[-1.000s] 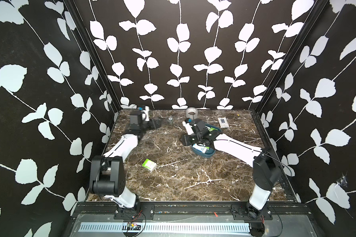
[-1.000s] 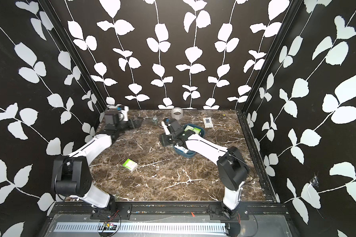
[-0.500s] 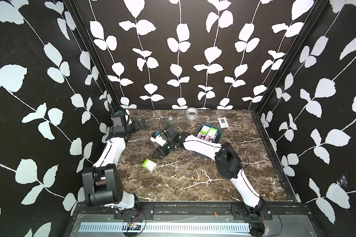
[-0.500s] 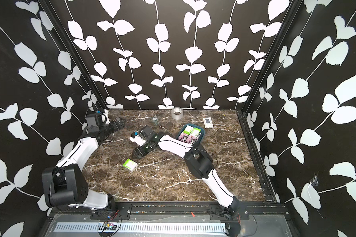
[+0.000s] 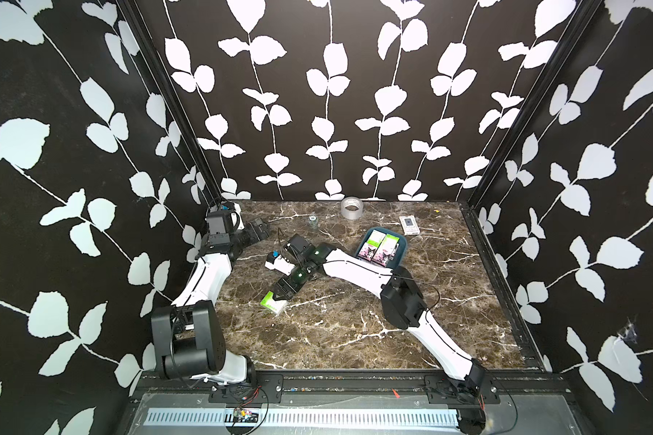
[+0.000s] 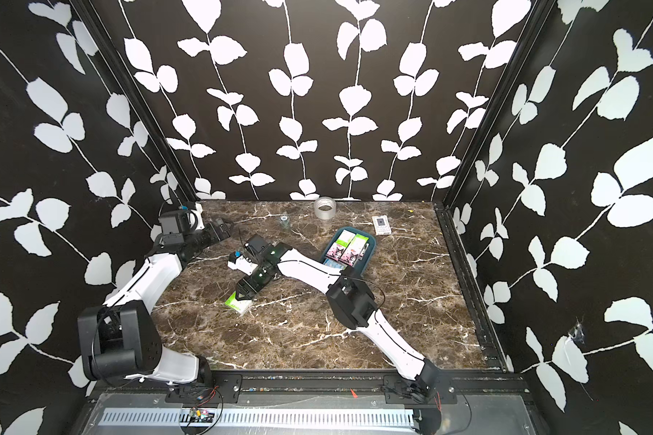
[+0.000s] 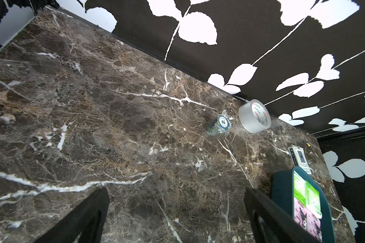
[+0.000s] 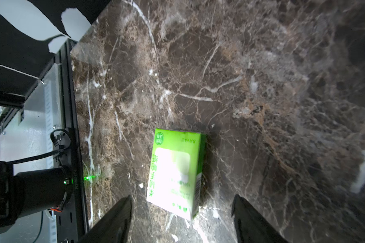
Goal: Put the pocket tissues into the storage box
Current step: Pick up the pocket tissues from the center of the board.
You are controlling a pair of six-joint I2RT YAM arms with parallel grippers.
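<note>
Nearest the front, a loose lime-green-and-white tissue pack (image 5: 273, 303) lies flat on the marble table (image 5: 347, 327), well apart from the storage box (image 5: 403, 244) and to its left. The right gripper (image 5: 279, 295) hangs just over the box-side end of that pack. In the right wrist view its two dark fingers (image 8: 114, 221) stand wide apart with the pack (image 8: 175, 172) ahead of them and untouched, so it holds nothing. Farther back sits the teal storage box, partly covered at its near end by the right arm. Inside it, two green-and-white packs (image 5: 384, 238) lie at the far end, two black-pink cartoon packs (image 5: 374, 254) sit next to them, and a blue-and-white pack (image 6: 332, 265) shows at the near end in a top view. Well to the left of the box, close to the side wall, the left gripper (image 5: 261, 229) is spread wide and empty above bare marble, as its wrist view (image 7: 175, 210) shows. Behind the box to its left stands a small wrapped stack of chips (image 5: 312, 220). Just behind the box lies a small white box with a dark panel (image 5: 409, 225). Farthest back, left of the box by the rear wall, rests a clear tape roll (image 5: 350, 208).
</note>
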